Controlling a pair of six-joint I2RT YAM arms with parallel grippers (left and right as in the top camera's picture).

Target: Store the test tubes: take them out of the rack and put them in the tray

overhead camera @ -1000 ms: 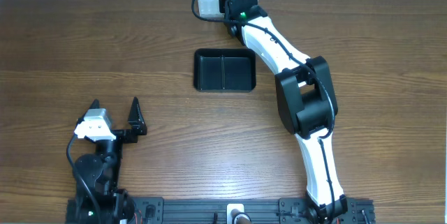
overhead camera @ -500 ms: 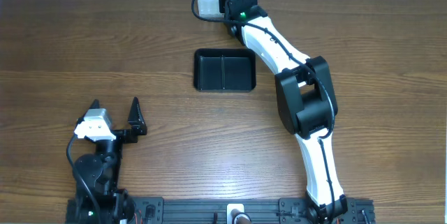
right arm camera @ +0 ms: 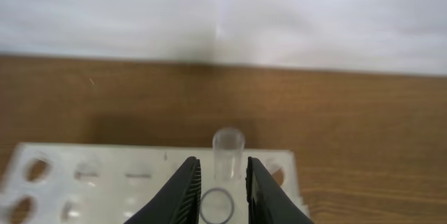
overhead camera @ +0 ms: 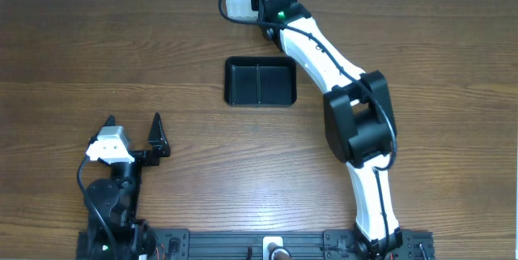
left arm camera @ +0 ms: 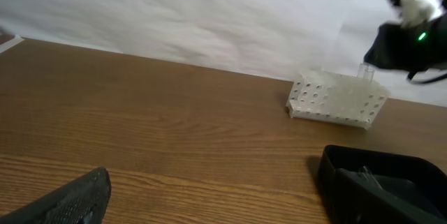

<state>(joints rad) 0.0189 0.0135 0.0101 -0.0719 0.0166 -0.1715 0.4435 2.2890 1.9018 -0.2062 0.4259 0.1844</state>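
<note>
Wood table (overhead camera: 453, 66). Left gripper (overhead camera: 133, 124) sits near its base, fingers wide apart, holding nothing. White rack (overhead camera: 239, 2) at far edge, black tray (overhead camera: 259, 82) near it, apart. Right gripper (right arm camera: 222, 165) over the rack, fingers a narrow gap apart, flanking one upright test tube (right arm camera: 228, 151) seated in the rack; contact unclear.
</note>
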